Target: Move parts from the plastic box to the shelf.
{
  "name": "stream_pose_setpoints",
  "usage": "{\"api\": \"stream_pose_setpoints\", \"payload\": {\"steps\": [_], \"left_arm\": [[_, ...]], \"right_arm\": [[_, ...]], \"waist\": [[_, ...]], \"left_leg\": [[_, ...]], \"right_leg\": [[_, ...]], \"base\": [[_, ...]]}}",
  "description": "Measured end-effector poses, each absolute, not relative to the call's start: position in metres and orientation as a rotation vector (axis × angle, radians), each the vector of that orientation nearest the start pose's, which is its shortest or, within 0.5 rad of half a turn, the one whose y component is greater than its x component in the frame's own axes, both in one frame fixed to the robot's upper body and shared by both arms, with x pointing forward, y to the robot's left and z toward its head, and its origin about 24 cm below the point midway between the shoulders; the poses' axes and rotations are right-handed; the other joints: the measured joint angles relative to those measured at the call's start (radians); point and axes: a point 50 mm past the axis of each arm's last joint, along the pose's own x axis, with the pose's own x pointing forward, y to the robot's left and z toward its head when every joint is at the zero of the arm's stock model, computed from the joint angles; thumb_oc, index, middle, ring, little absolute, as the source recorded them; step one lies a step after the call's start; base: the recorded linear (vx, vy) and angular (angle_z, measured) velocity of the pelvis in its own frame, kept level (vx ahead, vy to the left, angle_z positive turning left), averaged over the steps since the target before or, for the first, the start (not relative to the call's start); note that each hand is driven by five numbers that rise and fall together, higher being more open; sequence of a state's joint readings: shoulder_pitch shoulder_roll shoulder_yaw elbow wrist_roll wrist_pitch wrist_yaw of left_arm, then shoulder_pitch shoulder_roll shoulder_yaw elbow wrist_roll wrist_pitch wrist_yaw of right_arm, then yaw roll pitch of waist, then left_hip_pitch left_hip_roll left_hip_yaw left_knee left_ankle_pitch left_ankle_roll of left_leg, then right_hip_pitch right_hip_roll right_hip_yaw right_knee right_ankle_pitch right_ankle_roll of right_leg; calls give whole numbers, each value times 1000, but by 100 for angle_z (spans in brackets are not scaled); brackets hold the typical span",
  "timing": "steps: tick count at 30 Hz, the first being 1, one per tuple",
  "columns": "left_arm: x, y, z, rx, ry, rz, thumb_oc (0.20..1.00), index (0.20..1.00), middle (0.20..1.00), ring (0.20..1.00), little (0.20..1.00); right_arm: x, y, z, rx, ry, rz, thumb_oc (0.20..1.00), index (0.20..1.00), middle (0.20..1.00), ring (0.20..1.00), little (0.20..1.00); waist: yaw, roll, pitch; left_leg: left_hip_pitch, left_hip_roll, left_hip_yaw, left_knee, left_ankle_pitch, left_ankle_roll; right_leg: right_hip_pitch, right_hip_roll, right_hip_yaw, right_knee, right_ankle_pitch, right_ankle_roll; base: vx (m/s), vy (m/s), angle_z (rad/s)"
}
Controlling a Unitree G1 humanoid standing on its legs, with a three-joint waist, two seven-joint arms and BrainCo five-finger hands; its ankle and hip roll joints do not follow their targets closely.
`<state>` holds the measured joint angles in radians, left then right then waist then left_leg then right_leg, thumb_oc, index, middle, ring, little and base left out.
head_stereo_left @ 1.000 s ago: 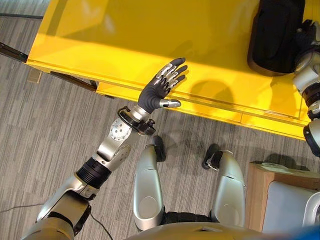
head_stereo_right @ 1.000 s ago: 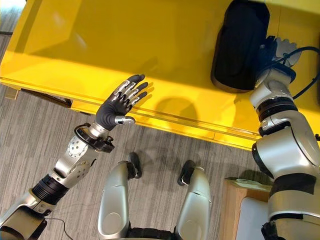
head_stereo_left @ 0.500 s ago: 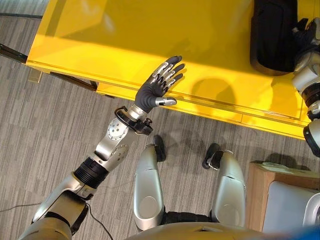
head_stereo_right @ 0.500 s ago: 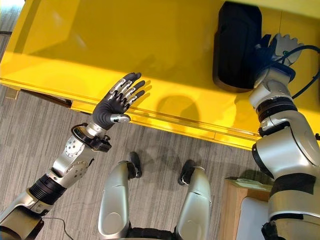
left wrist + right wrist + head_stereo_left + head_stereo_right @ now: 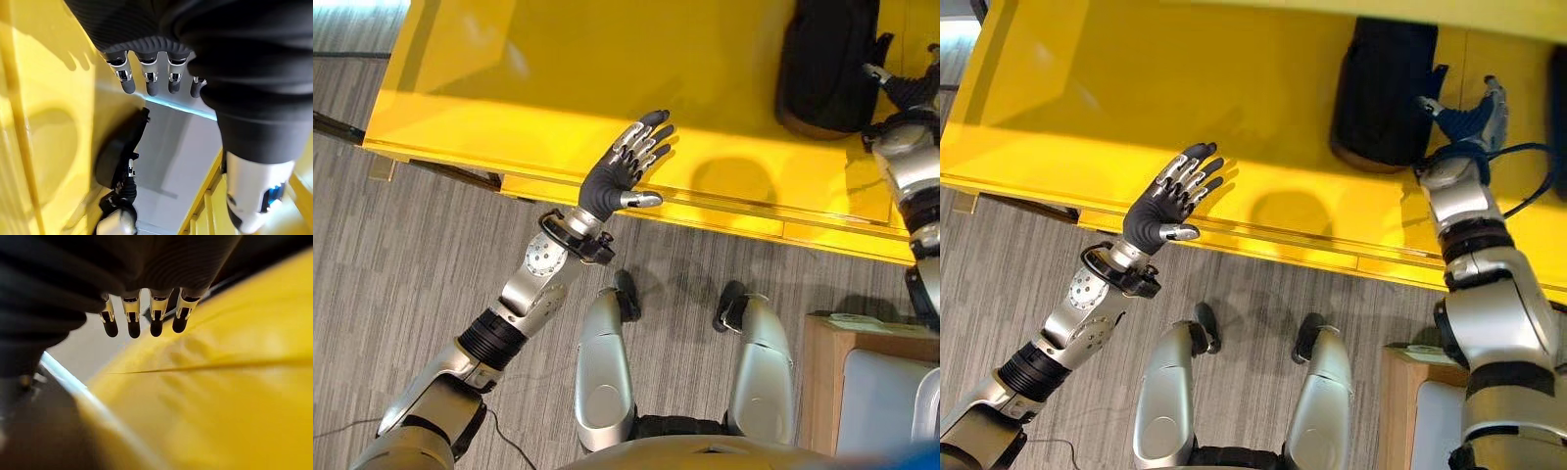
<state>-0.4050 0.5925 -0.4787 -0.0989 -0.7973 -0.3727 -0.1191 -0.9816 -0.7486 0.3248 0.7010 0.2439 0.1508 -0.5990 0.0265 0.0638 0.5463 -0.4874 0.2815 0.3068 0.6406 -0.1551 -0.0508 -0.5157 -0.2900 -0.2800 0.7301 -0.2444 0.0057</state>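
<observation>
A black bulky part (image 5: 1381,88) lies on the yellow shelf top (image 5: 1136,88) at the far right. My right hand (image 5: 1469,116) is open just beside the part's right side, thumb close to its edge, holding nothing. In the right wrist view its fingers (image 5: 142,316) hang straight over the yellow surface. My left hand (image 5: 622,171) is open and empty, held flat over the shelf's front edge near the middle. In the left wrist view, the black part (image 5: 120,152) lies far beyond its straight fingers (image 5: 146,78).
A pale grey box (image 5: 886,397) sits on a wooden stand (image 5: 818,377) at the lower right, by my right side. The shelf's front edge (image 5: 734,220) runs across the view above grey striped flooring (image 5: 401,274).
My right hand has come off the black part's side and back a little toward me. The whole picture has shifted slightly. The left hand has barely moved.
</observation>
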Motion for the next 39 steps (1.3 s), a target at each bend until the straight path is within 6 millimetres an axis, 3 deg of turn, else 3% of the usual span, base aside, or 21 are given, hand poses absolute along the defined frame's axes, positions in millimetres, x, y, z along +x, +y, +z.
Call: {"api": "stream_pose_setpoints", "payload": {"steps": [4,8,14,19,23,24,27,28,30,34,39], "left_arm": [[271,129,164,-263,-536,-577,1000,1000,1000,1000,1000],[272,126,164,-236,-523,-587,1000,1000,1000,1000,1000],[271,122,159,-183,-481,-605,1000,1000,1000,1000,1000],[270,122,160,-174,-474,-615,1000,1000,1000,1000,1000],[269,130,154,-176,-450,-581,1000,1000,1000,1000,1000],[267,134,150,-179,-439,-563,1000,1000,1000,1000,1000],[255,153,127,-209,-364,-472,1000,1000,1000,1000,1000],[247,164,116,-229,-330,-421,1000,1000,1000,1000,1000],[238,171,104,-243,-284,-409,1000,1000,1000,1000,1000],[219,174,86,-313,-221,-502,1000,1000,1000,1000,1000],[207,161,81,-304,-200,-799,1000,1000,1000,1000,1000]], "right_arm": [[346,-239,208,-391,-381,-568,1000,1000,1000,1000,1000],[340,-228,198,-363,-383,-574,1000,1000,1000,1000,1000],[333,-231,216,-400,-475,-653,1000,1000,1000,1000,1000],[331,-239,219,-473,-476,-721,1000,1000,1000,1000,1000],[319,-221,229,-649,-629,-701,1000,1000,1000,1000,1000],[315,-216,221,-663,-620,-663,1000,1000,1000,1000,1000],[279,-211,150,-643,-443,-501,1000,1000,1000,1000,1000],[258,-210,121,-620,-337,-399,1000,1000,1000,1000,1000],[239,-213,90,-576,-188,-296,1000,1000,1000,1000,1000],[205,-214,49,-451,22,-126,1000,1000,1000,1000,1000],[200,-211,30,-380,150,48,1000,1000,1000,1000,1000]], "waist": [[-56,-2,0],[-85,-2,0],[-89,-3,0],[-91,-2,-1],[-91,-2,-1],[-91,-2,-1],[-109,-2,-8],[-118,3,-37],[-143,2,-90],[-164,-8,-215],[-186,-30,-285]], "left_leg": [[63,1,26,-44,1,-4],[86,4,39,-58,2,-6],[178,6,47,-101,11,-17],[194,7,55,-104,11,-19],[207,5,66,-110,10,-19],[218,0,72,-120,10,-20],[319,-19,90,-227,39,-27],[343,-26,99,-276,55,-30],[380,-38,120,-340,80,-35],[486,-67,153,-484,116,-43],[543,-104,179,-543,128,-36]], "right_leg": [[48,18,13,-48,16,5],[64,27,23,-64,22,8],[145,44,25,-101,25,8],[157,44,25,-101,25,7],[158,44,35,-102,25,7],[160,45,46,-105,25,8],[247,58,47,-189,44,19],[267,65,44,-228,55,24],[288,71,47,-278,76,29],[370,85,45,-378,98,46],[426,78,52,-463,141,75]], "base": [[29,44,-14],[48,22,-11],[84,3,-4],[75,7,-3],[51,43,-6],[70,116,-9],[71,128,-8],[95,147,-13],[102,179,-15],[65,171,-12],[62,246,-6]]}}
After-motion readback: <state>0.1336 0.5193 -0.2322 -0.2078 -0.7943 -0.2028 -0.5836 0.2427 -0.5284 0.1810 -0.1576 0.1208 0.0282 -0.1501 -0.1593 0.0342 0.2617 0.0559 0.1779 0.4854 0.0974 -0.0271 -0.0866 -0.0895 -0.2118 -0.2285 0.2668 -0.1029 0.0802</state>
